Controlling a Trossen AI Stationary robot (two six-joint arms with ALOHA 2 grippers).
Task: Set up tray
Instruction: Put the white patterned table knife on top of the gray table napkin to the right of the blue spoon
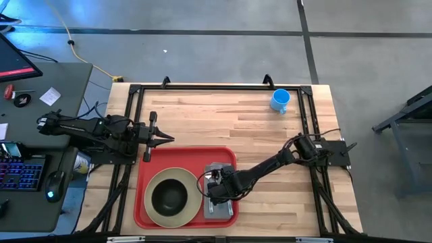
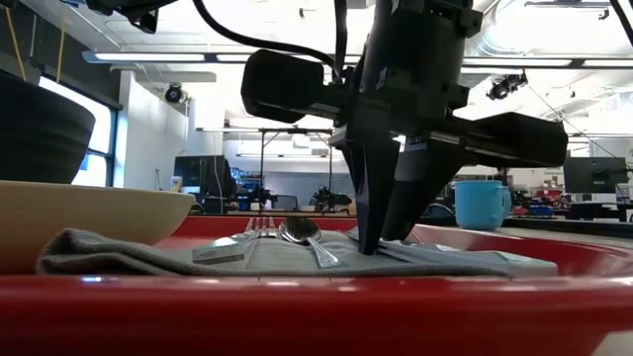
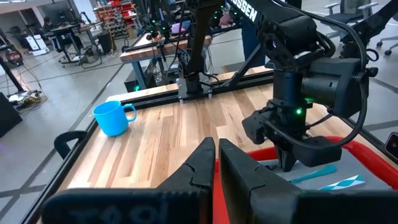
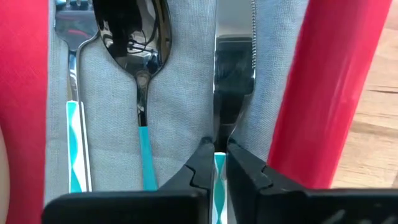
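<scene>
On the far left, well apart from the working gripper, the left gripper (image 1: 162, 140) waits above bare wood with its fingers slightly apart. Next, the cream plate (image 1: 173, 196) holds a dark bowl on the tray (image 1: 140, 209), leaving its right end for the napkin (image 4: 180, 93). There the fork (image 4: 73, 124) and spoon (image 4: 138, 62) lie just left of the right gripper (image 4: 220, 158), which pinches the knife (image 4: 234, 68) by its handle, likely setting it parallel.

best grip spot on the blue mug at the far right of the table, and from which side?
Judging from the high view, the blue mug stands upright with its mouth open upward and its handle toward the tray side. Likely best: come straight down with the right gripper and pinch the rim wall opposite the handle, one finger inside and one outside. A grip on the thin handle would probably twist more.
</scene>
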